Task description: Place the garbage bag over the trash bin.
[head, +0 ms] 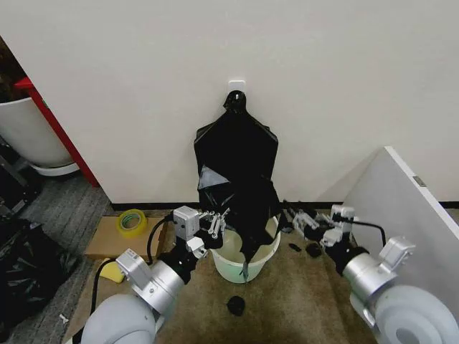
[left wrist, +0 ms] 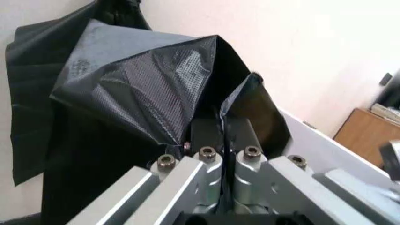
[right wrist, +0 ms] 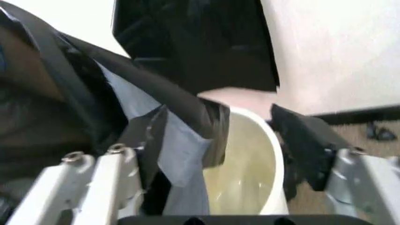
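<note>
The garbage bag (head: 240, 193) is glossy black with grey sheen on its folds and a fine woven-looking texture up close. The trash bin (head: 247, 266) is white, pale green-tinted inside. A yellow-green tape roll (head: 131, 221) lies on brown cardboard (head: 107, 240). The floor (head: 287, 301) is tan.

From the head we look forward and down at the wall, both arms reaching in from the lower corners and the trash bin (head: 246, 259) between them. Our left wrist camera sits right behind the left tool (left wrist: 223, 140), pressed close to the garbage bag (left wrist: 144, 89). Our right wrist camera peers past the right tool (right wrist: 231, 154) into the same bin and bag.
</note>
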Tool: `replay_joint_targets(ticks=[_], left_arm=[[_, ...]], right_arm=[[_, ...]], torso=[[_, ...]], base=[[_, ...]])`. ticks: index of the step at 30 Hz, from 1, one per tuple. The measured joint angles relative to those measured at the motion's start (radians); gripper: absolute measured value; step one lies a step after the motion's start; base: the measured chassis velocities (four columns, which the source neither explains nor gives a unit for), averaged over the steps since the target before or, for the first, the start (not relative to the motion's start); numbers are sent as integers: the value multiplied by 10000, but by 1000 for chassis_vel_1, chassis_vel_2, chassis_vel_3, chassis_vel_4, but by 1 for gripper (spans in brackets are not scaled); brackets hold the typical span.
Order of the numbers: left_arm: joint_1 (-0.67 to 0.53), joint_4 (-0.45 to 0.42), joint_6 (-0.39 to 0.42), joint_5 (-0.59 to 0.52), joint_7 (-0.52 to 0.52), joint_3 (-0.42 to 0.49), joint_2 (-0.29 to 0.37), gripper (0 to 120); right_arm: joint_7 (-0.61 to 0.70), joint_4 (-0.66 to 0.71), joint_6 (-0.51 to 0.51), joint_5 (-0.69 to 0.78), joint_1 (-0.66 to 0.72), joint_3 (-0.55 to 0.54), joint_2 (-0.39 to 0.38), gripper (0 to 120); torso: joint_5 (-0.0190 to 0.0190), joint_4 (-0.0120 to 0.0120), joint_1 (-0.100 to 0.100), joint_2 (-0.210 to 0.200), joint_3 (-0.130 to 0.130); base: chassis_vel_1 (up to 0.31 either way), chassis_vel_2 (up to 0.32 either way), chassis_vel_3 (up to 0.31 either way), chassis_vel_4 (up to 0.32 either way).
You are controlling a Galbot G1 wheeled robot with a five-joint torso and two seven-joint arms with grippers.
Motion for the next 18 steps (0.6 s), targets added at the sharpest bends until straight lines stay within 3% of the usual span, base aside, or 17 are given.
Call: replay_joint_targets(ticks=[5, 10, 18], left_arm=[[13, 12, 7, -49, -70, -19, -76, 0], [-59, 44, 11, -107, -120, -24, -170, 0], [-42, 27, 29, -142, -140, -40, -186, 0]], right_arm=[[-640, 190, -121, 548, -1286, 402, 48, 82], [-1066, 25, -70, -46, -1791, 174, 64, 99], [-860, -718, -76, -779, -774, -1361, 576, 99]], torso=[[-1, 1, 0, 0, 0], [-3, 2, 0, 0, -1], [-1, 3, 0, -1, 0]], base=[[0, 0, 0, 0], [0, 0, 0, 0], [0, 0, 0, 0]])
